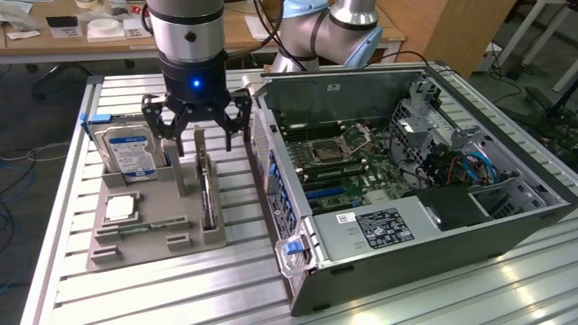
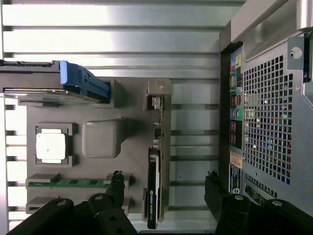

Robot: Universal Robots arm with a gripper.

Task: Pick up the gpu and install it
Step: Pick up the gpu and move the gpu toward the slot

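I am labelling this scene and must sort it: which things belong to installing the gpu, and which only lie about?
Job:
gpu
open fingers over it
PC case

Lying about:
hard drive
CPU
RAM stick

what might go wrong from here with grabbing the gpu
1. The gpu stands on its thin edge in the tray, with the open fingers hovering above it. A slightly off-centre descent may land a finger on the card's edge instead of beside it.
2. The hard drive stands upright close on one side and the computer case wall on the other, so a spread finger might clip either.
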